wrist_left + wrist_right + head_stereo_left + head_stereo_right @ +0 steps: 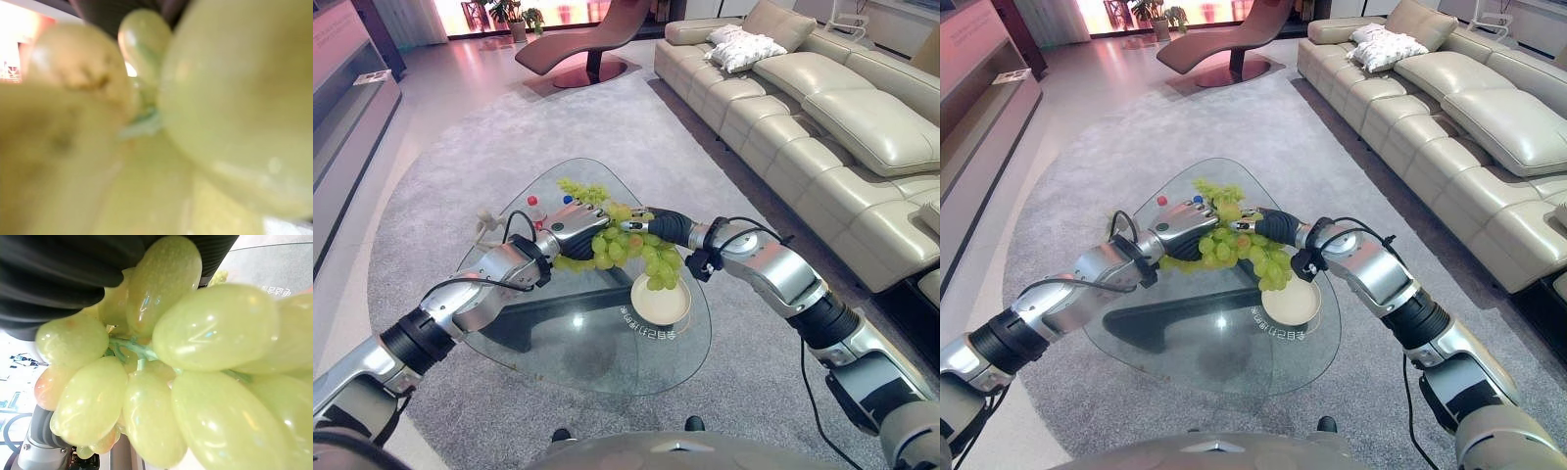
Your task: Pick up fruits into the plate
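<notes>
My left hand (570, 231) and right hand (658, 227) flank the grape bunch (628, 251), lifted over the plate (658, 302) on the glass surface (568, 343); both hands are closed on the bunch. Soft, loose fruit: support underneath, near the stem.

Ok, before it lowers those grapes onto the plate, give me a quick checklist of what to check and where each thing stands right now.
1. Grapes off the table: the bunch of green grapes hangs above the glass table. Ok.
2. Both hands on the bunch: the left robot hand and right robot hand meet at it from either side. Ok.
3. Finger grip: fingers are hidden among the grapes in both wrist views. The eye views show both hands closed on the bunch. Ok.
4. Plate free: the white plate looks empty. Ok.
5. Bunch over plate: only its lower right end hangs above the plate; the rest lies to the left. Not ok.
6. Other fruit: a second grape bunch lies further back on the table.
</notes>
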Controlling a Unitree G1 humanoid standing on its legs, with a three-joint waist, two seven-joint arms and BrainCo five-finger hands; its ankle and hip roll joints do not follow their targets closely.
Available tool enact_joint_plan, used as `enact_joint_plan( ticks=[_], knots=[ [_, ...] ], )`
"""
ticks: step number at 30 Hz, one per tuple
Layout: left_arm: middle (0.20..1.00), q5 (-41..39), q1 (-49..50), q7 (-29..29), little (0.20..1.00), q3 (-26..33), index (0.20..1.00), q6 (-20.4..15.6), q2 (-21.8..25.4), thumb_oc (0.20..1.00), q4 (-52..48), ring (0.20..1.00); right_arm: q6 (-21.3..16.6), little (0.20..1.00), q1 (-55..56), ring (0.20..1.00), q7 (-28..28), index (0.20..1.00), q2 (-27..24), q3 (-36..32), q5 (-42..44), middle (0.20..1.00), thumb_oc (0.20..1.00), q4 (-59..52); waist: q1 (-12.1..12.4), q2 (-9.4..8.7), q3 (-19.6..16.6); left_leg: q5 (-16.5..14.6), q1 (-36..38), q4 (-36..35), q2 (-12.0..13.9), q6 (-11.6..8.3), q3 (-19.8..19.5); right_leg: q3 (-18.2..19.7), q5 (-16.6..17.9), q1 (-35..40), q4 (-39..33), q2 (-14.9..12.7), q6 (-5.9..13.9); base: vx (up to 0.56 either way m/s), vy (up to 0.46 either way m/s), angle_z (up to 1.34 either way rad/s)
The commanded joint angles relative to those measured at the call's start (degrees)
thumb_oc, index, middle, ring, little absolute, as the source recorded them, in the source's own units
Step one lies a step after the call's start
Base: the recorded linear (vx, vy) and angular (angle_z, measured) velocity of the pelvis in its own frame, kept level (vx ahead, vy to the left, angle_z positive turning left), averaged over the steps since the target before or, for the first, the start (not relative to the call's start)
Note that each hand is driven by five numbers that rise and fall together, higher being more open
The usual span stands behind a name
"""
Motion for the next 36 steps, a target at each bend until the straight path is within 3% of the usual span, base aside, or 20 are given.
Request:
enact_joint_plan(
  ticks=[1, 8, 9, 10, 17, 20, 28, 36],
  knots=[
    [0.2, 0.8, -15.5, 5.9, 0.2, 6.6, 0.2, 3.2, -0.9, 0.2, -1.5, 0.2, -0.8, 0.2, -1.5, 0.2, 3.5, 0.2, 4.3, 7.4, 4.0, 0.2, 0.2, -3.7, 0.1, -0.86, 0.5, -4.4, 0.2, 0.9, -0.3, 0.55, -0.2, -3.1, -5.3, 3.3, 2.0, -1.3, 0.48, 0.0, 0.0, 0.0],
    [0.2, -0.5, -15.7, 5.5, 0.2, 6.6, 0.2, 3.9, -0.2, 0.2, -1.7, 0.2, -1.2, 0.2, -1.2, 0.2, 3.0, 0.2, 4.6, 7.2, 4.7, 0.2, 0.2, -3.8, 0.3, -0.68, 0.5, -4.3, 0.1, 0.9, -0.3, 0.58, -0.5, -3.1, -5.3, 3.4, 2.0, -1.3, 0.45, 0.0, 0.0, 0.0],
    [0.705, -0.8, -15.3, 6.3, 0.705, 6.8, 0.705, 3.9, -0.3, 0.705, -1.7, 0.705, -1.3, 0.2, -1.1, 0.2, 2.9, 0.2, 4.5, 7.1, 5.0, 0.2, 0.2, -3.9, 0.3, -0.71, 0.5, -4.4, 0.1, 0.9, -0.3, 0.58, -0.4, -3.1, -5.4, 3.4, 2.1, -1.3, 0.43, 0.0, 0.0, 0.0],
    [1.0, -1.0, -15.2, 6.5, 1.0, 7.0, 1.0, 4.1, -0.4, 1.0, -1.6, 1.0, -1.5, 0.2, -1.1, 0.2, 2.9, 0.2, 4.5, 7.1, 5.1, 0.2, 0.2, -3.9, 0.3, -0.7, 0.5, -4.3, 0.1, 0.9, -0.3, 0.57, -0.4, -3.2, -5.4, 3.4, 2.1, -1.3, 0.41, 0.0, 0.0, 0.0],
    [1.0, 0.2, -14.6, 2.7, 1.0, 7.1, 1.0, 4.8, -1.3, 1.0, -0.7, 1.0, -2.5, 0.2, -0.8, 0.2, 2.0, 0.2, 5.3, 6.6, 6.1, 0.2, 0.2, -3.6, 0.4, -0.67, 0.6, -4.4, 0.2, 0.9, -0.2, 0.64, -0.5, -3.2, -5.4, 3.4, 2.1, -1.2, 0.37, 0.0, 0.0, 0.0],
    [1.0, 1.6, -14.7, -2.9, 1.0, 6.2, 1.0, 5.7, -1.4, 1.0, -0.2, 1.0, -3.0, 0.2, -0.6, 0.2, 1.5, 0.2, 5.6, 6.1, 6.7, 0.2, 0.2, -3.6, 0.3, -0.52, 0.7, -4.4, 0.1, 1.0, -0.3, 0.69, -0.5, -3.2, -5.4, 3.4, 2.1, -1.2, 0.38, 0.0, 0.0, 0.0],
    [1.0, 6.2, -15.5, -27.7, 1.0, 1.7, 1.0, 9.5, -1.3, 1.0, 1.7, 1.0, -3.0, 0.2, -1.3, 0.2, -0.9, 0.2, 6.5, 5.7, 7.4, 0.2, 0.2, -3.7, -0.1, 0.27, 1.1, -4.3, 0.0, 1.1, -0.5, 0.91, -0.7, -2.9, -5.4, 3.0, 2.2, -1.0, 0.47, 0.0, 0.0, 0.0],
    [1.0, 5.1, -15.3, -38.0, 1.0, 0.7, 1.0, 10.7, -1.5, 1.0, 4.0, 1.0, -4.2, 0.2, -2.1, 0.2, -3.5, 0.2, 6.1, 4.3, 8.1, 0.2, 0.2, -3.5, -0.3, 0.75, 1.4, -4.1, -0.2, 1.2, -0.5, 1.06, -0.5, -2.5, -5.4, 2.9, 2.2, -0.8, 0.35, 0.0, 0.0, 0.0]
  ],
)
